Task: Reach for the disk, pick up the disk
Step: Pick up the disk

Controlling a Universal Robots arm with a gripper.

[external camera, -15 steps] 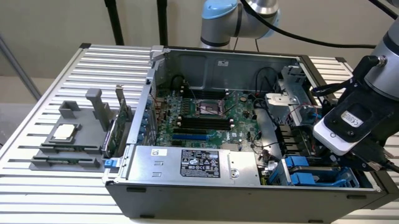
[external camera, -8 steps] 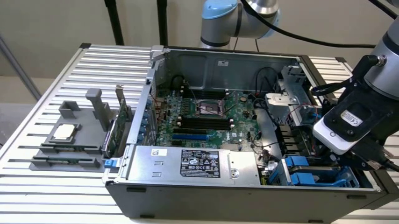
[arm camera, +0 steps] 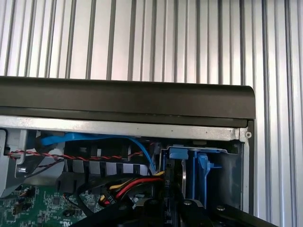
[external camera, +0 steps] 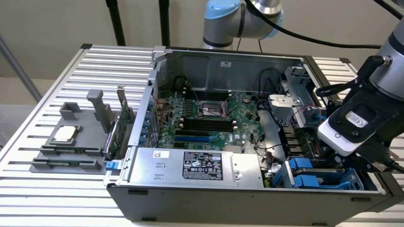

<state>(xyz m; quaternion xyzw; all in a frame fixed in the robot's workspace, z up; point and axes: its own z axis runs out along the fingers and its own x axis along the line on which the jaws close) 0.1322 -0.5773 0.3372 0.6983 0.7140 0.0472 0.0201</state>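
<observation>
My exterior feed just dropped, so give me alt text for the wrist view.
Looking down into a corner of an open computer case, the blue drive carrier sits upright in its bay just ahead of the dark gripper parts at the frame's edge. A blue cable, a red-and-black twisted wire and the green motherboard lie beside it; a ribbed metal table lies beyond.

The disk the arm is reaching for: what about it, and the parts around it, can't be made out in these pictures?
- Disk: exterior view shows blue carrier rails; the arm's wrist covers the rest. Its label cannot be seen.
- Disk, wrist view: seen edge-on in its bay, so its flat face is hidden.
- Gripper: the black parts at the wrist view's edge are cut off, so any grip on the disk cannot be told.
- Power-supply label: print too small to read.
</observation>
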